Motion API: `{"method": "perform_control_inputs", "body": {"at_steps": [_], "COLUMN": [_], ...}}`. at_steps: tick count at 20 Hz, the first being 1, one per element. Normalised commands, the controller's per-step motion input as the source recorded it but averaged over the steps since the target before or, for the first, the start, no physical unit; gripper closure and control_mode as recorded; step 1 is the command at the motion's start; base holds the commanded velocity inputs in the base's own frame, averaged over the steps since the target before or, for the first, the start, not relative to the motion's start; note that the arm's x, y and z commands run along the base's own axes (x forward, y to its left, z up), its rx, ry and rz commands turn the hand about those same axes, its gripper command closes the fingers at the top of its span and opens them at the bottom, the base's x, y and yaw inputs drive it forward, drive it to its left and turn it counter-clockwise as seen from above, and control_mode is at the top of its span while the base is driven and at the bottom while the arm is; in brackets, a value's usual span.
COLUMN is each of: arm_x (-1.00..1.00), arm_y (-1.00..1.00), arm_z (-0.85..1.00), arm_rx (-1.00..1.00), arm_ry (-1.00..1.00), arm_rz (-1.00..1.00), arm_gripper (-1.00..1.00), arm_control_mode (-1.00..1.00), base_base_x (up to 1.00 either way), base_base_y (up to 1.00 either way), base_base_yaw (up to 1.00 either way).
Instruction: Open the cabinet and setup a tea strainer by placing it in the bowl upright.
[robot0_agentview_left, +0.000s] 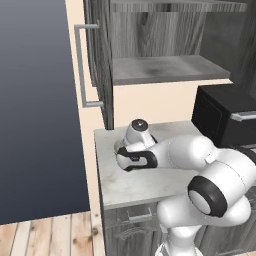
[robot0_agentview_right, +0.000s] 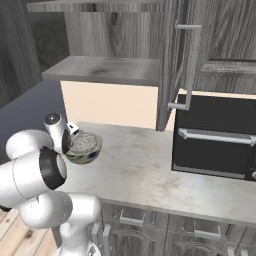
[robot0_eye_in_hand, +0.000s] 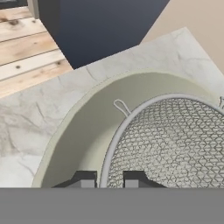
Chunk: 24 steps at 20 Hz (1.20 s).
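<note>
Grey wood-grain is showing everywhere in the left base view: the cabinet (robot0_agentview_left: 150, 45) is standing open, its door (robot0_agentview_left: 100, 60) swung out with the long bar handle (robot0_agentview_left: 82, 65) facing the camera and the shelf (robot0_agentview_left: 165, 69) inside lying bare. Below it the arm is reaching down onto the marbled surface (robot0_agentview_left: 135, 185), and the wrist is hiding most of what it is working on. A black microwave-like box (robot0_agentview_left: 225, 117) is sitting to the right, well apart from the arm.

From the right base view, the bowl (robot0_agentview_right: 87, 156) is resting on the surface near its left end, and the tea strainer (robot0_agentview_right: 84, 143) is sitting inside it, mesh rim up and roughly level. The hand (robot0_agentview_right: 71, 142) is pressing in at the bowl's left side. The black box and the open door are standing off to the right, clear of the path upward.

Through the hand view, the fingertips (robot0_eye_in_hand: 85, 179) are clenching the strainer's thin metal rim, one pad outside it and one inside, so the hand is grasping the strainer. The strainer's mesh is lying within the bowl's pale wall.

Judging by this, opening is done and placing is nearly done; letting go and lifting away are remaining, and nothing nearby is blocking that.
</note>
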Motion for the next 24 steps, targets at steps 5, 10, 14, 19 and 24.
{"method": "perform_control_inputs", "body": {"at_steps": [5,10,14,19,24], "arm_x": [0.0,0.0,0.0,0.0,-0.1], "arm_y": [0.01,0.01,0.0,0.0,0.0], "arm_z": [-0.01,0.0,0.0,0.0,0.29], "arm_rx": [0.0,0.0,0.0,0.0,0.0], "arm_ry": [0.0,0.0,0.0,0.0,0.01], "arm_rz": [0.0,0.0,0.0,0.0,0.0], "arm_gripper": [1.0,-1.0,-1.0,-1.0,-1.0], "arm_control_mode": [-1.0,-1.0,-1.0,-1.0,-1.0], "base_base_x": [0.0,0.0,0.0,0.0,0.0], "base_base_y": [0.0,0.0,0.0,0.0,0.0], "base_base_yaw": [0.0,0.0,0.0,0.0,0.0]}}
